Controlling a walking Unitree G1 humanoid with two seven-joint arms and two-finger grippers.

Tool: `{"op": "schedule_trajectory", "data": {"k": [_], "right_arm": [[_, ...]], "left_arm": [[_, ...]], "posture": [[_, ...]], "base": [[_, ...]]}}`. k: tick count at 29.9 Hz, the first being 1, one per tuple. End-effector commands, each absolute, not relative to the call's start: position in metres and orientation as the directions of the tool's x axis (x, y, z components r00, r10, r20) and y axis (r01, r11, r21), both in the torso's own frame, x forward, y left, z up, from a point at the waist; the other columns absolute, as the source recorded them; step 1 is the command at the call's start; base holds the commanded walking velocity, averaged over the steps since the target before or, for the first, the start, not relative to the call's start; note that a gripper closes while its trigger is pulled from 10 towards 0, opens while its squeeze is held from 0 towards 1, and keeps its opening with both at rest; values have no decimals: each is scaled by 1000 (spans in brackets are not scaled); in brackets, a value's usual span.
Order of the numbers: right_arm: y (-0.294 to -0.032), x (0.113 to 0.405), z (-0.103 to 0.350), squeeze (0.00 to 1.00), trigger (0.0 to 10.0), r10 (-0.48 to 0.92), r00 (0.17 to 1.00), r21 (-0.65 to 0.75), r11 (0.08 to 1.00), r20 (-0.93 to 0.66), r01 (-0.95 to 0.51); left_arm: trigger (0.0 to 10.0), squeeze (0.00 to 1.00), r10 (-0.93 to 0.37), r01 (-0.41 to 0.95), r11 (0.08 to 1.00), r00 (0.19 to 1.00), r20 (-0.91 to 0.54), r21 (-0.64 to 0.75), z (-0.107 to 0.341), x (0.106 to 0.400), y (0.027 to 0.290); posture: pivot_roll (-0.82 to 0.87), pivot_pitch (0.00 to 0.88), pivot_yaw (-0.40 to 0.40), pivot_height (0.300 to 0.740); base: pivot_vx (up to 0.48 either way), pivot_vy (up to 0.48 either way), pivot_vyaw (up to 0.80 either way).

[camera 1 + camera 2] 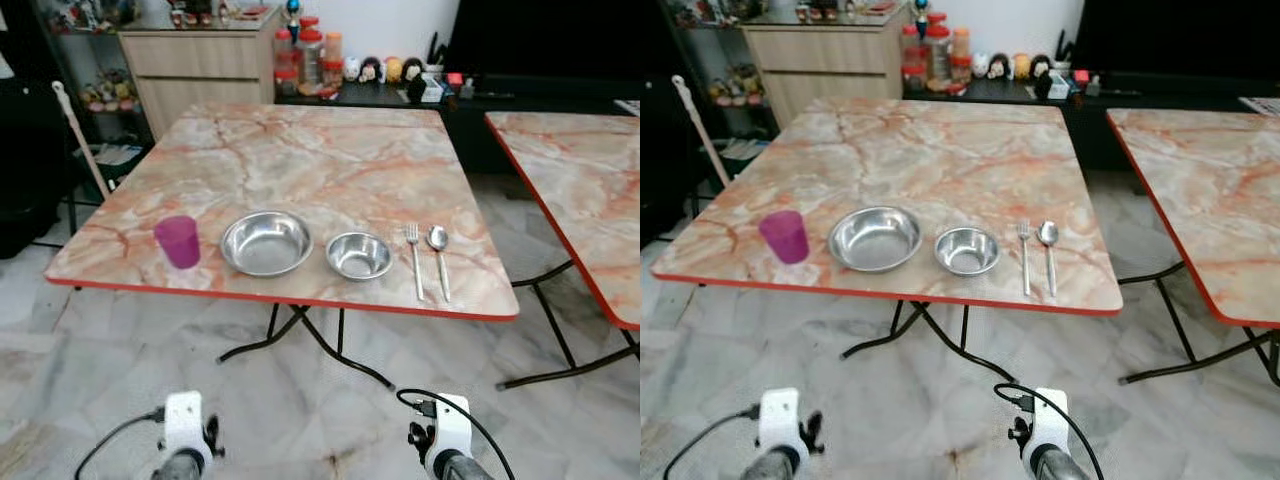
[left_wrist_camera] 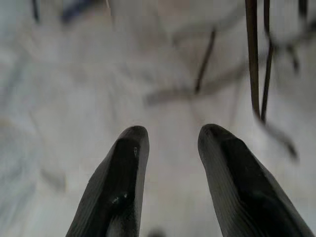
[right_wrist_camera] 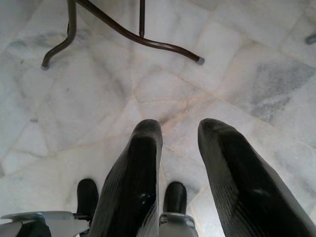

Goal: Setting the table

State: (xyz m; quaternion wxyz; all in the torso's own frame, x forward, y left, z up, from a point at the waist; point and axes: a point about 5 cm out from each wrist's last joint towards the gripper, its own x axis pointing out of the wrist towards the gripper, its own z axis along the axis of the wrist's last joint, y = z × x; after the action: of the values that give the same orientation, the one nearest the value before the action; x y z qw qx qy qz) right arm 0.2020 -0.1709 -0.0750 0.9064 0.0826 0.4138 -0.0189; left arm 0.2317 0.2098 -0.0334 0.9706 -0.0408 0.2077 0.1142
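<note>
A marble-patterned table (image 1: 330,150) with a red edge stands before me. Along its near edge lie, left to right, a purple cup (image 1: 178,241), a large steel bowl (image 1: 266,243), a small steel bowl (image 1: 359,255), a fork (image 1: 415,258) and a spoon (image 1: 439,258). Both arms hang low in front of the table, over the floor. My left gripper (image 2: 168,136) is open with nothing between its fingers, and my right gripper (image 3: 178,129) is open and empty too. The wrists show at the bottom of the eye views: left wrist (image 1: 185,435), right wrist (image 1: 445,435).
A second marble table (image 1: 590,170) stands to the right, with a gap between the two. Black folding table legs (image 1: 300,335) cross under the near table. A wooden cabinet (image 1: 200,65), jars and a dark shelf stand behind. The floor is pale marble tile.
</note>
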Motion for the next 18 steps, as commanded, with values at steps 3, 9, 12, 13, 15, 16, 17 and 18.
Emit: {"op": "schedule_trajectory", "data": {"k": [3,9,12,13,15,16,17,18], "right_arm": [[-170,203,-75,0,10000,38,656,131,987,-754,93],[-170,202,-75,0,10000,41,657,132,987,-753,90],[-171,202,-75,0,10000,40,655,124,989,-755,83],[-171,201,-75,0,10000,41,654,123,989,-755,79],[-172,200,-76,0,10000,43,652,119,990,-757,72],[-173,200,-76,0,10000,43,651,118,990,-758,72],[-173,200,-76,0,10000,44,650,117,991,-758,70],[-173,200,-76,0,10000,45,650,117,991,-758,68]], "left_arm": [[10000,0,222,-240,970,935,-275,-34,-15,240,213],[10000,0,204,-210,977,971,-124,-32,5,235,206],[10000,0,215,-215,976,977,-6,-19,29,236,205],[10000,0,225,-225,974,974,18,-22,35,237,206],[10000,0,243,-241,970,966,85,-28,52,242,207],[10000,0,239,-238,971,963,121,-23,62,248,206],[10000,0,238,-237,971,961,141,-30,68,251,206],[10000,0,232,-228,973,960,159,-40,75,256,205]], "posture": [[122,11,-31,740],[121,11,-26,740],[121,11,-28,740],[121,11,-28,740],[128,18,-32,740],[135,16,-35,740],[136,14,-34,740],[137,11,-35,740]], "base": [[0,0,0],[0,0,0],[0,0,0],[0,0,0],[0,0,0],[0,0,0],[0,0,0],[0,0,0]]}}
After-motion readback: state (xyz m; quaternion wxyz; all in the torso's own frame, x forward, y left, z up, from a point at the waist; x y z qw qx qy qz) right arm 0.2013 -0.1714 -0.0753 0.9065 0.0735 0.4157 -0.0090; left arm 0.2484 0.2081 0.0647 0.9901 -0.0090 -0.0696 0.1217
